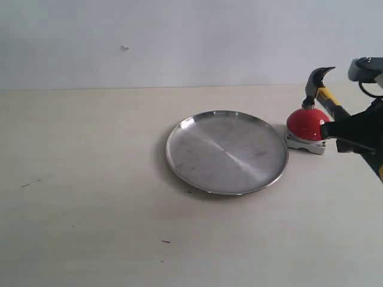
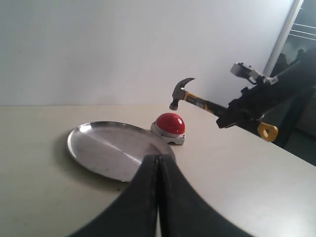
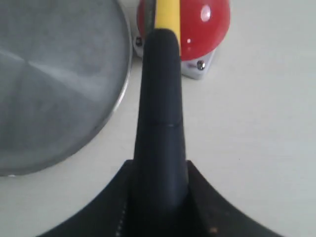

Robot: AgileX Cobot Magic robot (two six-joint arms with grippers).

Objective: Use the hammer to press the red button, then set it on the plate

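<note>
The right claw (image 2: 232, 116) is clamped on the hammer (image 2: 195, 101), its handle slanting up and away so the head hangs just over the button (image 2: 170, 123) on the bench (image 2: 237, 187) — gripper slanting down, I'd say — plate (image 2: 113, 148) just beyond.

Bright, even light casts soft shadows; glare streaks the plate (image 1: 227, 152), and wrist-view foregrounds blur.

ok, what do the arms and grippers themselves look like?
Both are black, with no readable markings. The left gripper has smooth fingers that taper to thin tips. The right gripper is blocky, with a light grey box mounted above it and a thin black cable looping under that box.
</note>
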